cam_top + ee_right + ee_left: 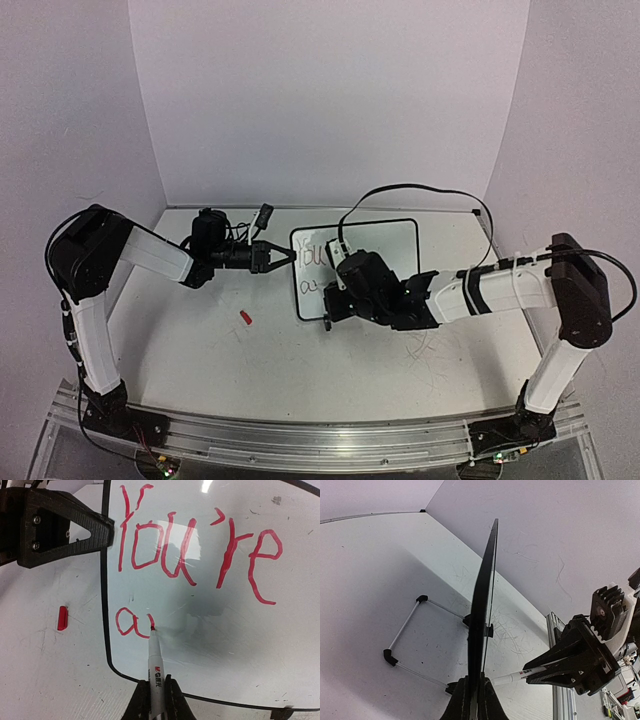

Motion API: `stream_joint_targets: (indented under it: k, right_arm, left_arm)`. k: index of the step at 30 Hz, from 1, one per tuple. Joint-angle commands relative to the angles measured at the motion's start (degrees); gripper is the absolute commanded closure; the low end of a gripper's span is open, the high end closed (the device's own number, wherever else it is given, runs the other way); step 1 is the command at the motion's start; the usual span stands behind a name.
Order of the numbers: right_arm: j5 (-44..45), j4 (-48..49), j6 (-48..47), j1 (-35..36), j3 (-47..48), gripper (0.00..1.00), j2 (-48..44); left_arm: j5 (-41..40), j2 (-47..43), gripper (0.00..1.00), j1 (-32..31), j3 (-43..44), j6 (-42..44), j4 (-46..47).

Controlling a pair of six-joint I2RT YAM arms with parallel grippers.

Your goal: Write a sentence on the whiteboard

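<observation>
Overhead, mid counter (250,360): whiteboard (375,250) propped upright, open surface in front and to the left, red cap (245,317) lying apart. From left wrist: left end effector (472,697) clamped on board's thin edge, reaching in from the left. From right wrist: right end effector (156,700) pinching marker (155,660), tip touching second line of sentence (184,545).

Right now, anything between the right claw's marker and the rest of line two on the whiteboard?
Nothing visible. The marker touches the whiteboard just past the "a", and the board right of it is bare. The left claw grips the left edge, off that path; the red cap lies on the table.
</observation>
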Motion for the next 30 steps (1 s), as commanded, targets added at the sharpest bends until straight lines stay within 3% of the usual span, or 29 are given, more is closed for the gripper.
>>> stream_joint_targets:
  k: [1, 30]
  right_arm:
    - [-0.25, -1.38, 1.36, -0.11, -1.08, 1.00, -0.62]
    - [2.69, 3.00, -0.60, -1.17, 1.31, 1.00, -0.71]
  left_arm:
    - [1.56, -2.04, 1.00, -1.37, 1.94, 0.78, -1.58]
    - [1.61, -1.98, 1.00, -1.37, 1.76, 0.93, -1.75]
